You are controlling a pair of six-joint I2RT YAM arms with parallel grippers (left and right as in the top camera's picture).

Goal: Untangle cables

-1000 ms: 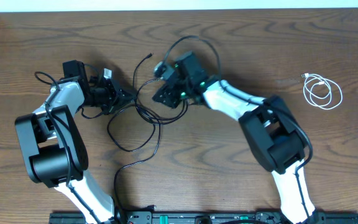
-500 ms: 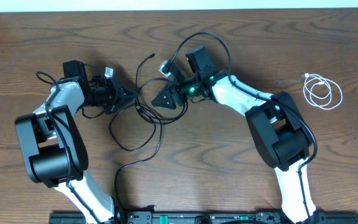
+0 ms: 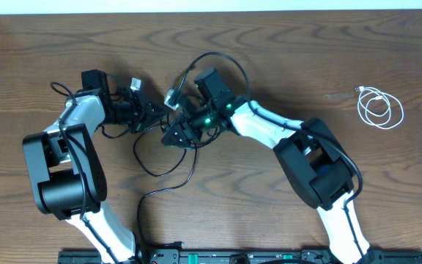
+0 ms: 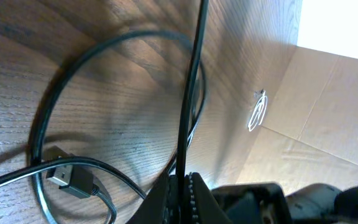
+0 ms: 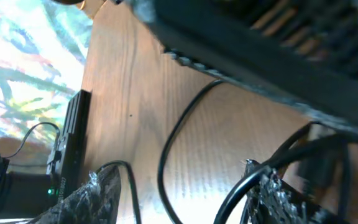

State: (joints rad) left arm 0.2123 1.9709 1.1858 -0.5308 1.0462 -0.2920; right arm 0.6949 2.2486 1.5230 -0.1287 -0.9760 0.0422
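Now left gripper (image 4: pixel 180 182) tight on a black cable (image 4: pixel 194 81), right gripper (image 5: pixel 182 186) wide apart and loose just beside it.

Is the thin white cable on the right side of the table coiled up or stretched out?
Coiled. The thin white cable lies in loose round loops on the brown wooden table, alone at the right.

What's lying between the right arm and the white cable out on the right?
Nothing. In the overhead view, the stretch of table between the right arm and the coiled white cable is bare wood.
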